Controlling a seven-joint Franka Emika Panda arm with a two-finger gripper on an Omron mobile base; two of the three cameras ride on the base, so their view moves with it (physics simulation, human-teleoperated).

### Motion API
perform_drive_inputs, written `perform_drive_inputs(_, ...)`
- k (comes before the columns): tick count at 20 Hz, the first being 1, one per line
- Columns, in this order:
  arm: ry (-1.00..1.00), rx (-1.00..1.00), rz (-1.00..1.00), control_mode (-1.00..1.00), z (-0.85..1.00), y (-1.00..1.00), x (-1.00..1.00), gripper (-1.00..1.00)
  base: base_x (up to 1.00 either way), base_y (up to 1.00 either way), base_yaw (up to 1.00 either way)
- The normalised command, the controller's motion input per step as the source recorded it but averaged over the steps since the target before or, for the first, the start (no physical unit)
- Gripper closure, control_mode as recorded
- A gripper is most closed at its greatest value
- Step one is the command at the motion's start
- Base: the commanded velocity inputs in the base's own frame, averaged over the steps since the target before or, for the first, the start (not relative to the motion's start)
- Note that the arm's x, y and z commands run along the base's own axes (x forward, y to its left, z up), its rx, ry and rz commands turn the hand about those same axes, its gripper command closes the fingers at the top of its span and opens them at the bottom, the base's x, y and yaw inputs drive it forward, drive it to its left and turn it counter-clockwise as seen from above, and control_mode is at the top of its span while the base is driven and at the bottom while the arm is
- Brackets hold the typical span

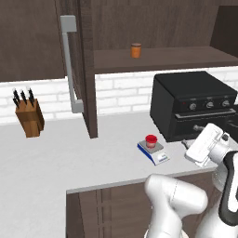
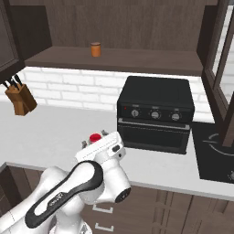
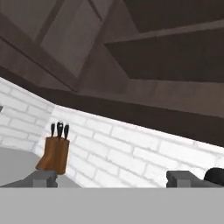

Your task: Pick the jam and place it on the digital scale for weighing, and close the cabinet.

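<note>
White glossy arm w/ rounded links, black joint bands, small grey lettering, boxy white hand.

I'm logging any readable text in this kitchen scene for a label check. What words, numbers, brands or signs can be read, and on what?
Nothing reads as text in any view.
Digital scale: front display strip too small to read.
Black oven: marks around the knobs too small to read.
Robot arm: dark strip with faint lettering, blurred and unreadable.
Jam, orange jar: no visible label text.

red jam, orange jar, blk oven, dk brown cabinet
</note>
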Motion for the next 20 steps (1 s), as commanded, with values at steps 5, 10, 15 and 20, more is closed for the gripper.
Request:
perform_drive_inputs(5, -0.3, 0.08, 0.0, -1.0, 0.96, -0.45, -0.59, -1.0, 0.0, 0.0, 0.0)
perform_drive_inputs(10, -0.32, 0.09, 0.0, -1.0, 0.78, -0.61, -0.52, -1.0, 0.0, 0.0, 0.0)
perform_drive_inputs(15, -0.34, 0.11, 0.0, -1.0, 0.71, -0.7, -0.47, -1.0, 0.0, 0.0, 0.0)
perform_drive_inputs(20, -0.28, 0.15, 0.0, -1.0, 0.72, -0.81, -0.41, -1.0, 0.0, 0.0, 0.0)
